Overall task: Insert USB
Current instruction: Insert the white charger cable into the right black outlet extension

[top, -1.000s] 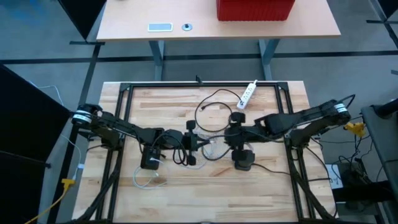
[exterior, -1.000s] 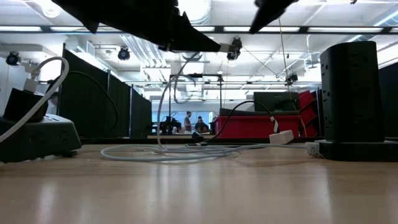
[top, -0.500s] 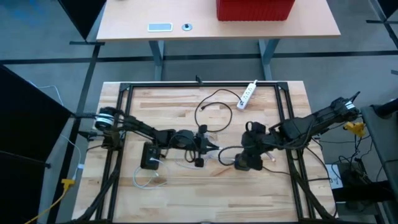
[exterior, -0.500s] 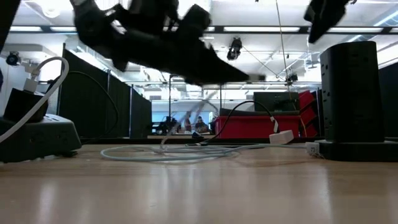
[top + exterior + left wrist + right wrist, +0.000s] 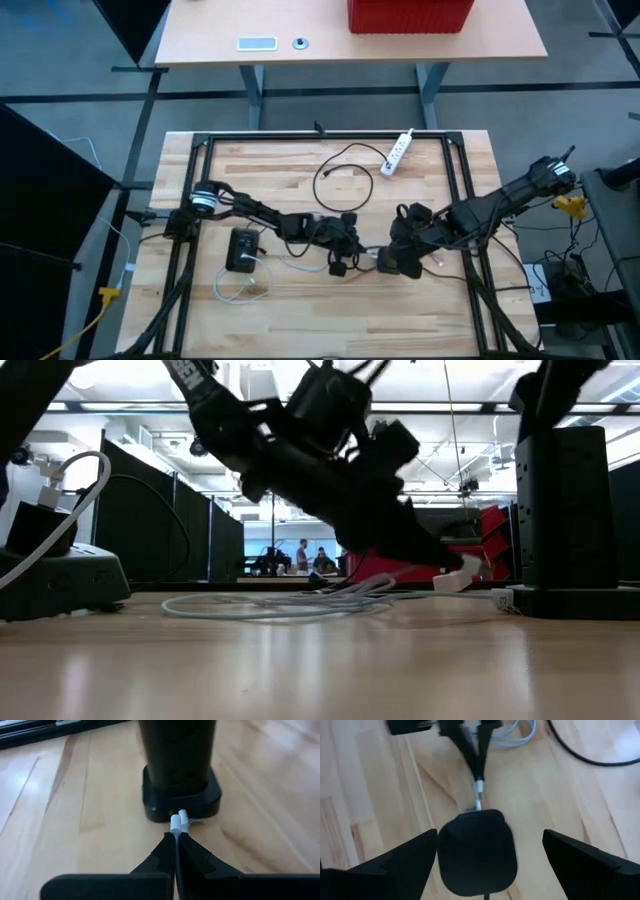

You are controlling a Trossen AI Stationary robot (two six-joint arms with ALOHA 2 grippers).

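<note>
A black tower power strip (image 5: 398,260) stands upright on the wooden table (image 5: 300,320), right of centre. My left gripper (image 5: 176,836) reaches in low from the table's left and is shut on a white USB plug (image 5: 175,824), whose tip lies at the tower's base (image 5: 181,805). I cannot tell whether it is in a port. The plug's white cable (image 5: 305,265) trails back on the table. My right gripper (image 5: 490,839) hangs open above the tower's top (image 5: 476,851), one finger on either side and apart from it. My left gripper pinches the white USB plug's rear end (image 5: 174,831) between its two fingertips (image 5: 165,847). The plug sticks out forward past them. The fingers slant down from the table's left, along the plug. The plug's free end (image 5: 183,814) meets the tower's base just above the table.
A black charger block (image 5: 242,250) with a looped white cable (image 5: 235,290) lies left of centre. A white power strip (image 5: 399,150) and a black cable loop (image 5: 340,175) lie toward the far edge. A black frame (image 5: 320,135) borders the table.
My left gripper has gone toward the table's right edge and down, tipping its fingers lower, and has carried the white plug to the tower's base. My right gripper has drawn back toward the table's right edge, over the tower.
</note>
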